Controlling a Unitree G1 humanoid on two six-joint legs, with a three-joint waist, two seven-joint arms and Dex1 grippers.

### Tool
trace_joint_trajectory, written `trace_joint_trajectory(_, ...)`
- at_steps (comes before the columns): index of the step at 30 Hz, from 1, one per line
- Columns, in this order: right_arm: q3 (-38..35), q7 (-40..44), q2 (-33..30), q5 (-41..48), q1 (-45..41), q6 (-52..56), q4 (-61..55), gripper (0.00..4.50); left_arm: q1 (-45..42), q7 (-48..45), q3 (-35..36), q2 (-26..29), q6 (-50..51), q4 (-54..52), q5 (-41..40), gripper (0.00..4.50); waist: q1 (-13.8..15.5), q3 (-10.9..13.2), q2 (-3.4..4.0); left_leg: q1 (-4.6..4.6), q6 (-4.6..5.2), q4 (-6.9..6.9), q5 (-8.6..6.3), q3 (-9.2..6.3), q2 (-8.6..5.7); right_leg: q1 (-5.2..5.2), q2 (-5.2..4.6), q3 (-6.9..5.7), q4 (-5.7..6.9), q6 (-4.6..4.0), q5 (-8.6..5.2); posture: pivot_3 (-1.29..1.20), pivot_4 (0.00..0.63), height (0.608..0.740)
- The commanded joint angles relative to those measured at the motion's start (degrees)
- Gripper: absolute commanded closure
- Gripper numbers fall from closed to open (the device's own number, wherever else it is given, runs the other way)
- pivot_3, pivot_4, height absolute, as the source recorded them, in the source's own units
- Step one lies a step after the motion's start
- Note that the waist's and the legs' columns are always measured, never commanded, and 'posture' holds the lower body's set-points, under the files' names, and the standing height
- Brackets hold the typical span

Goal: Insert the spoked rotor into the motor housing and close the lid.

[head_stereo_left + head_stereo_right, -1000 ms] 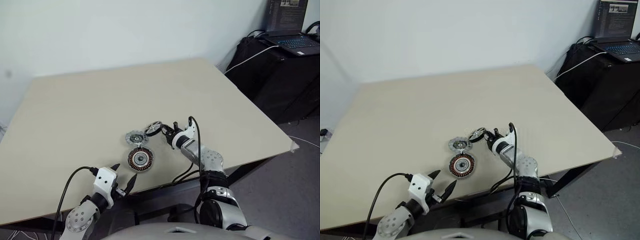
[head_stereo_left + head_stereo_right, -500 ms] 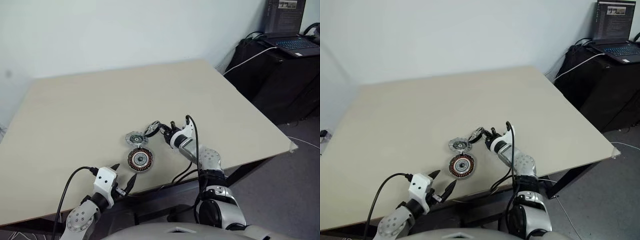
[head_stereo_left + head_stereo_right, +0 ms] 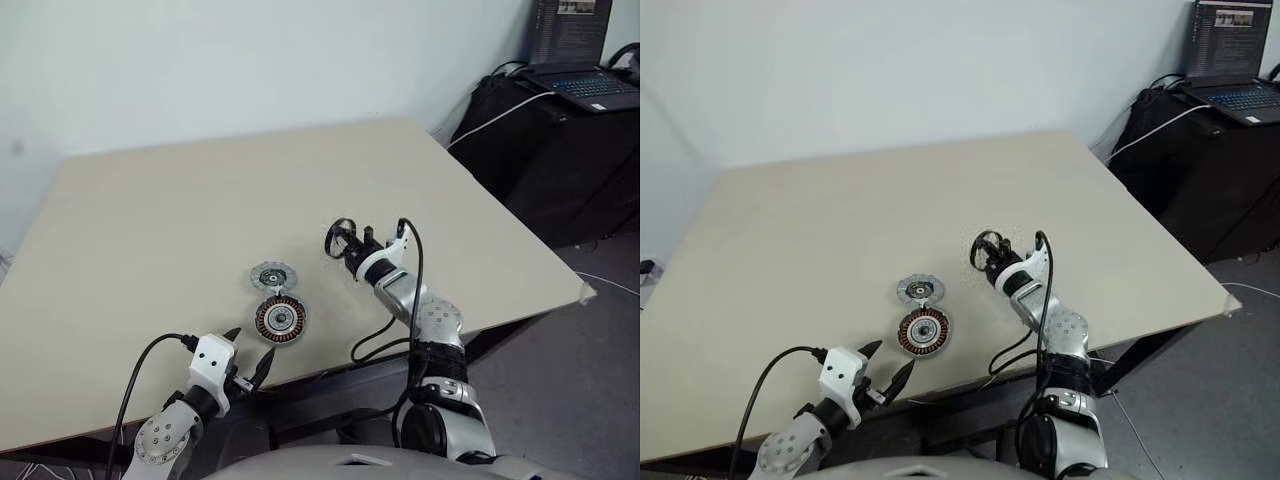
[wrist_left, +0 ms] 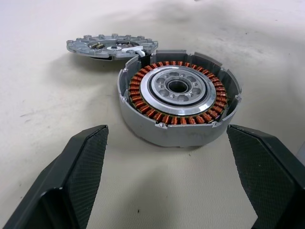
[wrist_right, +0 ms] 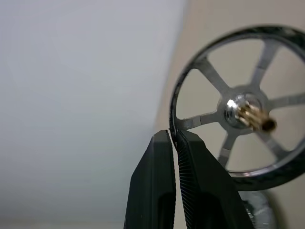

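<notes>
My right gripper point(image 3: 356, 245) is shut on the rim of the spoked rotor point(image 3: 342, 238), a black-rimmed wheel with silver spokes, and holds it on edge in the air above the table. In the right wrist view the fingertips point(image 5: 164, 143) pinch the rim of the rotor point(image 5: 238, 109). The motor housing point(image 3: 279, 317) with copper windings lies to its left near the front edge, and the notched grey lid point(image 3: 269, 276) rests just behind it. My left gripper point(image 3: 248, 352) stands open at the table's front edge, facing the housing point(image 4: 178, 102) and lid point(image 4: 112, 45).
The beige table point(image 3: 200, 200) stretches wide behind and to the left of the parts. Off its right side a dark stand point(image 3: 560, 150) carries an open laptop point(image 3: 585, 80), with a white cable trailing down.
My right gripper has risen and shifted right, lifting the rotor off the table beside the lid; the rotor now stands on edge. The left gripper has stayed put.
</notes>
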Motion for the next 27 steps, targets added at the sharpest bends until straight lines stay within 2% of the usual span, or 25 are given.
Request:
trace_joint_trajectory(1, 2.00, 0.68, 4.21, 3.41, 2.26, 2.36, -4.88, 4.21, -0.28, -0.28, -0.16, -0.04, -1.27, -1.54, -0.08, 0.29, 0.03, 0.00, 0.00, 0.00, 0.00, 0.00, 0.00, 0.00, 0.00, 0.00, 0.00, 0.00, 0.00, 0.00, 0.00, 0.00, 0.000, 0.740)
trace_joint_trajectory(12, 10.55, -1.17, 3.06, 6.37, 9.22, 15.43, -12.43, 4.21, 0.18, -0.05, -0.66, -0.27, -1.48, -1.33, -0.02, 0.29, 0.09, 0.01, -0.03, 0.01, -0.01, -0.01, -0.01, -0.03, 0.01, -0.02, -0.01, -0.03, -0.02, -0.03, -0.02, 0.00, 0.000, 0.740)
trace_joint_trajectory(27, 17.06, 1.06, 0.99, 6.71, 10.66, 21.12, -11.29, 4.21, 1.97, 0.24, -0.56, -0.10, -1.28, -2.30, 0.01, 0.29, 0.22, 0.17, -0.18, 0.09, -0.01, -0.01, -0.05, -0.06, 0.03, -0.09, -0.04, -0.11, -0.16, -0.02, -0.01, 0.00, 0.000, 0.740)
